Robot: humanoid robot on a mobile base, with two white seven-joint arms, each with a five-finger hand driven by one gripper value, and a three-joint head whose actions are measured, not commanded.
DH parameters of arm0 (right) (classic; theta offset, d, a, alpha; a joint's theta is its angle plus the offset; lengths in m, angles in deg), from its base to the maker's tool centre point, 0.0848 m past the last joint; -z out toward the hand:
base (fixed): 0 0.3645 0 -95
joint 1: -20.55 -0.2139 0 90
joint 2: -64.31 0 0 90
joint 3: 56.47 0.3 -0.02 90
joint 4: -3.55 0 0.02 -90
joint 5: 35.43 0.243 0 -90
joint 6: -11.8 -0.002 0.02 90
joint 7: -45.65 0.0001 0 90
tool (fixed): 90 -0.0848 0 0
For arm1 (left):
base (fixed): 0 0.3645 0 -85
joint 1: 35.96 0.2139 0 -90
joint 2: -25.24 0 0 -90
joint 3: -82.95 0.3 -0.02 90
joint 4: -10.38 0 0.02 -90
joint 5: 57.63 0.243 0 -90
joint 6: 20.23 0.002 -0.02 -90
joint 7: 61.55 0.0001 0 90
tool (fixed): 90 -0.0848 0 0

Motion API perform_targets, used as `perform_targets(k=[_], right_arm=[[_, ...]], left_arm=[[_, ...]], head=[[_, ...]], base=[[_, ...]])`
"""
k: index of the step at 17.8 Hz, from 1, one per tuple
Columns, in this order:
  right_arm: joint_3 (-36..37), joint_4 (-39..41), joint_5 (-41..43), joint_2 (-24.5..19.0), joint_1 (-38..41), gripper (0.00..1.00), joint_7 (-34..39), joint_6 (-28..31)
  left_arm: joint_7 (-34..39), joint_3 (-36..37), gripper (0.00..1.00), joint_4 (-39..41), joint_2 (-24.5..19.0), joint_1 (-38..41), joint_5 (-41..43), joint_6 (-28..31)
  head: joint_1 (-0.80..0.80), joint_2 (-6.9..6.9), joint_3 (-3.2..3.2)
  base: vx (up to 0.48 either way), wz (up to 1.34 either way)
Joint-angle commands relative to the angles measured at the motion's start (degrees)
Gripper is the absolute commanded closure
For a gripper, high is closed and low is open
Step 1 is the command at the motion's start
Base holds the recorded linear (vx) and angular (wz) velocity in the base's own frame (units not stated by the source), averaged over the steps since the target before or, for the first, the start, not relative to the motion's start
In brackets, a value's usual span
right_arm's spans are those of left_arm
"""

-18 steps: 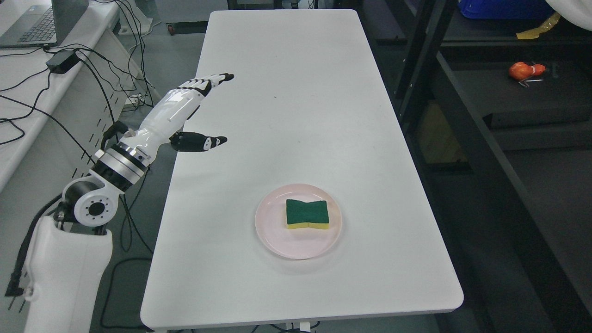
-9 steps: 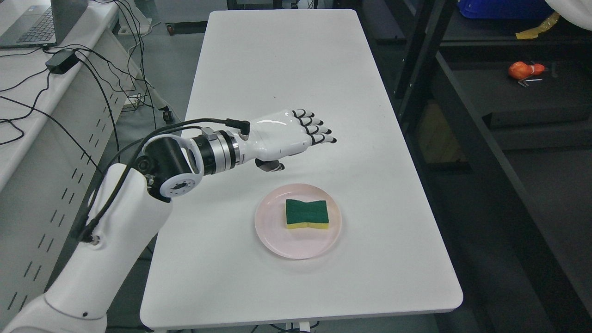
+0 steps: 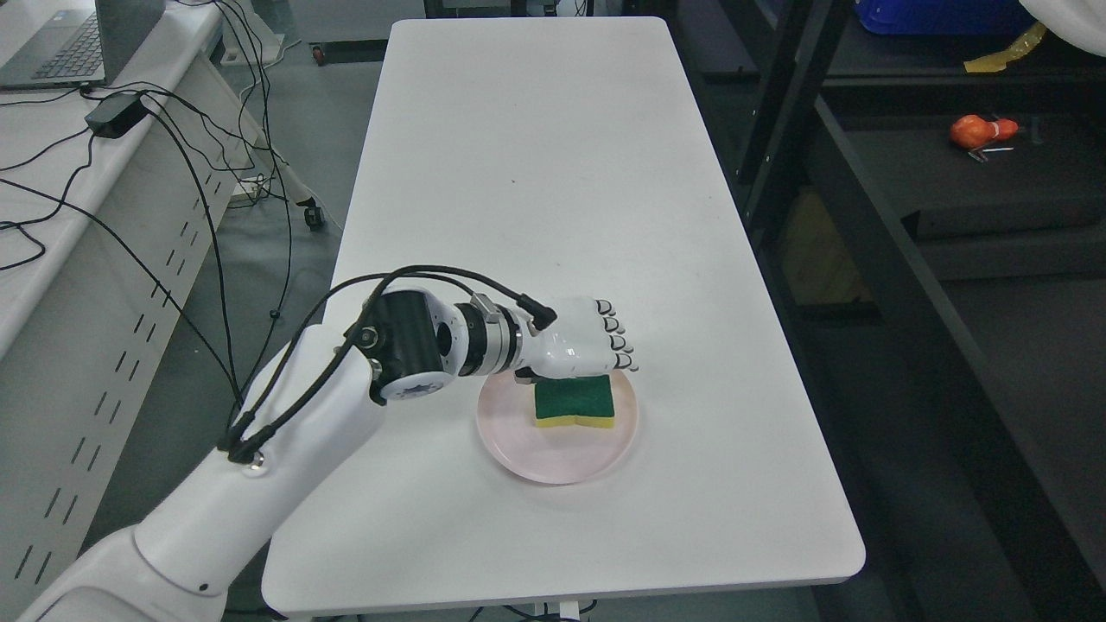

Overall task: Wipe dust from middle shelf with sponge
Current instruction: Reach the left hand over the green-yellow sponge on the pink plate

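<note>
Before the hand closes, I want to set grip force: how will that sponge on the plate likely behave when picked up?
The sponge looks like yellow foam under a green scrub pad, so probably light and squashy. Its rough top should resist slipping. The pink plate may slide if the left hand drags sideways.

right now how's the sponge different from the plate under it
The sponge is a thick block with pinched sides, dark green on top and yellow below; the plate is round, flat and pale pink. The sponge is much smaller and lies within the plate's rim. The left hand covers the sponge's far edge, while most of the plate lies bare. Both rest on the white table.
</note>
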Motion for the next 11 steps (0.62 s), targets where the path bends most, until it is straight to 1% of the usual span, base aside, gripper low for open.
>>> perform_targets(k=[1, 6, 9, 11], right_arm=[[0.0, 1.0, 0.0, 1.0, 0.0, 0.00, 0.0, 0.0], [0.0, 1.0, 0.0, 1.0, 0.0, 0.00, 0.0, 0.0], [-0.1, 1.0, 0.0, 1.0, 0.0, 0.00, 0.0, 0.0], [0.0, 1.0, 0.0, 1.0, 0.0, 0.00, 0.0, 0.0]], left_arm=[[-1.0, 8.4, 0.11, -0.2, 2.1, 0.3, 3.3, 0.2], [-1.0, 8.1, 0.11, -0.6, 2.5, 0.5, 3.5, 0.7], [-1.1, 7.9, 0.14, -0.4, 2.7, 1.4, 3.5, 0.7], [-1.1, 6.6, 0.19, -0.2, 2.7, 2.0, 3.5, 0.8]], head=[[0.00, 0.00, 0.00], [0.00, 0.00, 0.00], [0.00, 0.00, 0.00], [0.00, 0.00, 0.00]], base=[[0.000, 0.00], [0.000, 0.00], [0.000, 0.00], [0.000, 0.00]])
